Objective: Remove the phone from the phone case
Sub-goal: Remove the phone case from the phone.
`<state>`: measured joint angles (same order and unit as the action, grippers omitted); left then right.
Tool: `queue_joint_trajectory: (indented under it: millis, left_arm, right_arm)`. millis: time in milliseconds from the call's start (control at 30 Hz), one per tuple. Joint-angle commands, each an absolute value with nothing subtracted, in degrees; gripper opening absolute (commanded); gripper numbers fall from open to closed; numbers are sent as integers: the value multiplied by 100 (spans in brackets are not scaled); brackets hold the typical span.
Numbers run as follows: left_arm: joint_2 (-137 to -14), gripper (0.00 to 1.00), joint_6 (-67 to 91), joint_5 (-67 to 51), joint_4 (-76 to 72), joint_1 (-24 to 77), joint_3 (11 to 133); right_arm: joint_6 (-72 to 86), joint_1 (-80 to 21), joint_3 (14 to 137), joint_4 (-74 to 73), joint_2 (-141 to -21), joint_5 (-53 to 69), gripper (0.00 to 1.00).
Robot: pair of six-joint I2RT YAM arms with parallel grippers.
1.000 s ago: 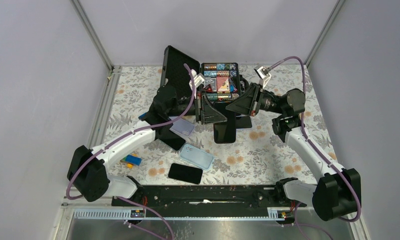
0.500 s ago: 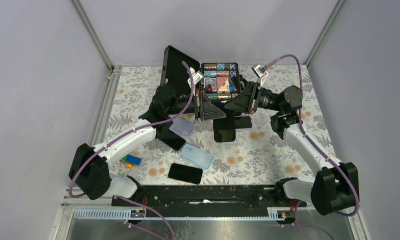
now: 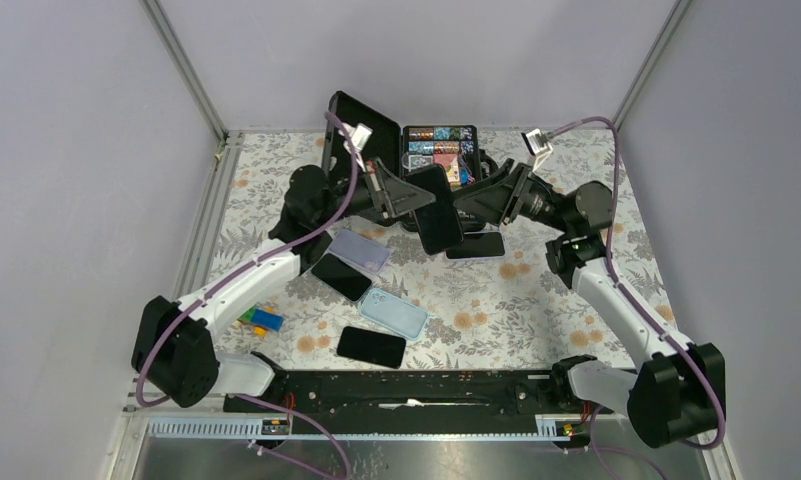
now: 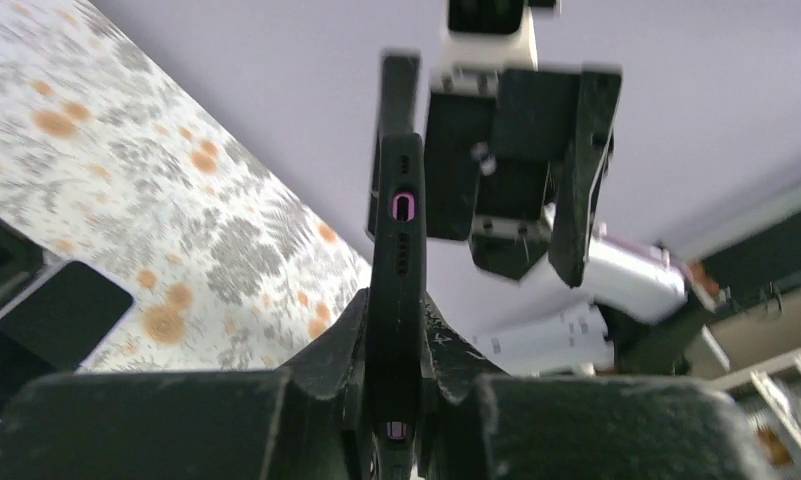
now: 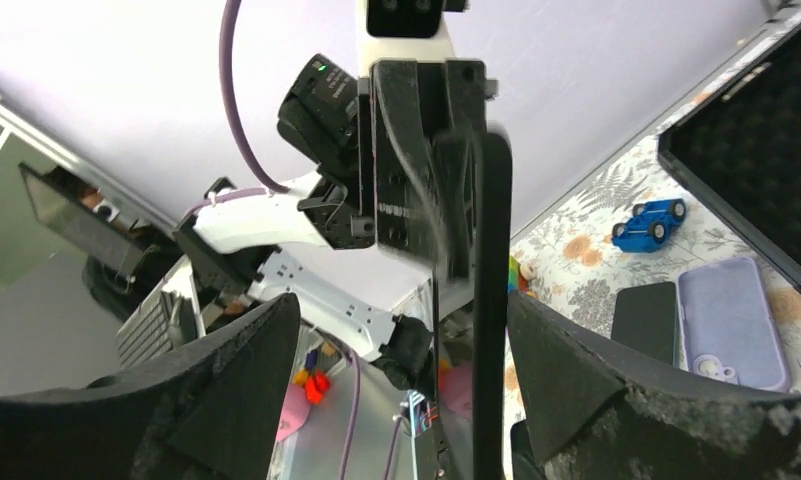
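Note:
A black phone case (image 3: 436, 206) with the phone in it hangs tilted above the middle of the table. I cannot tell phone from case here. My left gripper (image 3: 412, 196) is shut on its edge. In the left wrist view the case (image 4: 397, 240) stands edge-on, pinched between my left gripper's (image 4: 396, 312) fingers. My right gripper (image 3: 473, 204) is open on the other side. In the right wrist view the case (image 5: 491, 300) runs as a thin dark edge between the spread jaws of my right gripper (image 5: 404, 300), close to the right-hand one and apart from the left-hand one.
An open black box (image 3: 441, 150) with a foam lid (image 3: 354, 125) stands at the back. On the flowered cloth lie a lilac case (image 3: 362, 251), a black phone (image 3: 341, 277), a light blue case (image 3: 394, 313), another black phone (image 3: 371, 346), a dark phone (image 3: 476, 244) and a blue toy (image 3: 266, 320).
My right gripper has opened and let go of the case. My left gripper, now shut on it, has swung it up and to the left, so it now tilts.

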<state>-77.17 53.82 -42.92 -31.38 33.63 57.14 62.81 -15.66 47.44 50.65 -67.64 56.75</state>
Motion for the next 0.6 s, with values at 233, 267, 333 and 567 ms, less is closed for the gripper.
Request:
queue_joint_trajectory:
  millis: [233,267,333,567]
  left_arm:
    - [-6966,0,6704,-1956,-4529,3142,5481]
    - [-6995,0,6903,-1901,-4678,3146,5429]
    - [-7069,0,7164,-1790,-4906,3146,5356]
    - [-7190,0,7889,-1413,-5300,3150,5139]
  right_arm:
    - [6353,-1953,3681,5469,-5939,3980,83]
    - [6176,-2121,3670,5388,-5926,3837,81]
    - [5902,-2410,3636,5562,-5957,3586,77]
    - [5659,-2947,3611,6667,-6319,3249,63]
